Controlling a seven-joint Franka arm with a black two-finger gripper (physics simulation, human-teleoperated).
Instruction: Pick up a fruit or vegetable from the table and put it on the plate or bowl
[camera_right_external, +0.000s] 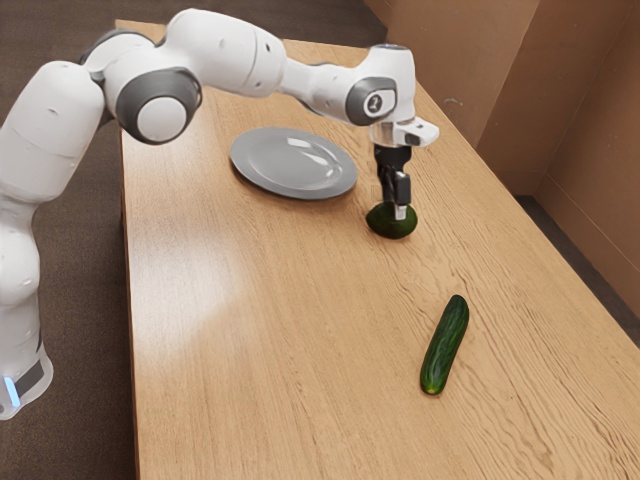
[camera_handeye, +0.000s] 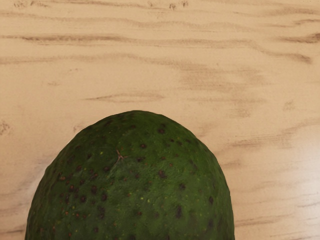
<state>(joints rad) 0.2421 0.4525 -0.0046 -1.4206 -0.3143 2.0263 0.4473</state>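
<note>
**At the avocado: the grasp step in hand**

You had the gripper (camera_right_external: 400, 210) down on top of the avocado (camera_right_external: 388, 225), which lay on the table (camera_right_external: 250, 330) just beside the grey plate (camera_right_external: 293, 162), on the exterior view's right of it. The wrist view showed the avocado's (camera_handeye: 130, 185) speckled green skin directly under the hand, with bare wood around it. From these pictures you could not tell whether the gripper was open or closed on the fruit. A cucumber (camera_right_external: 445, 345) lay well apart from it, nearer the camera.

I judged this to be the grasping step, since the fruit seemed to rest on the wood, not lifted. The next move would call for a firm hold across the rounded body. After that, a lift clear of the plate's rim and a short carry toward the exterior view's left.
</note>
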